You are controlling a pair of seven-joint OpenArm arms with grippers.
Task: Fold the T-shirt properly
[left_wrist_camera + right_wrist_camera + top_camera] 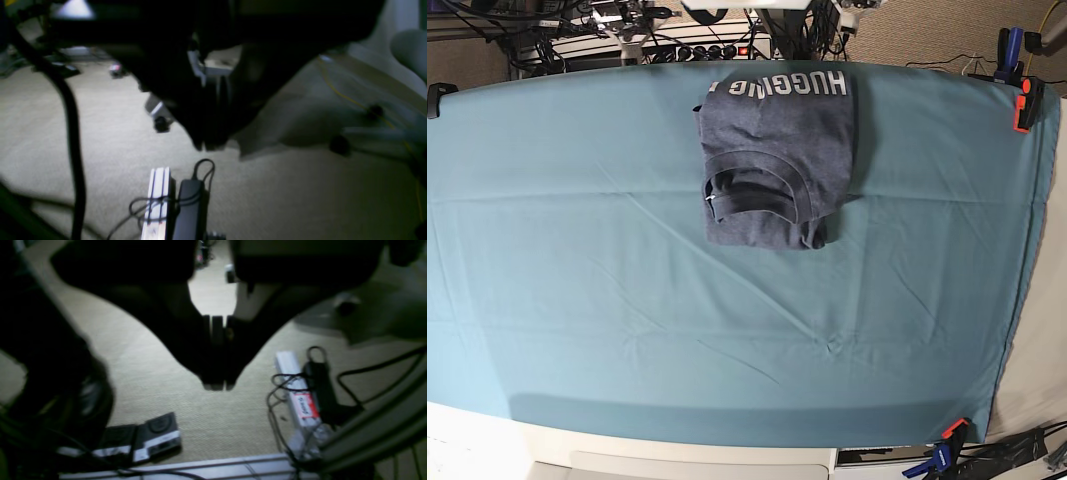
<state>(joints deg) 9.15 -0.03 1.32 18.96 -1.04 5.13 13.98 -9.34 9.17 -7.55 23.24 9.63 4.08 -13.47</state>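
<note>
We see the heathered dark blue-grey cotton T-shirt (772,160) lying folded into a compact rectangle on the counter (577,300), which is covered by a teal cloth, close to the middle of the far edge. Its ribbed crew collar (752,190) faces up, and white block lettering (782,88) runs along the fold nearest that far edge. In the wrist views our left hand (208,145) and right hand (217,385) are both clenched with nothing between the fingers, hanging over beige carpet (186,413) off the counter, above cables and a black power brick (188,206).
</note>
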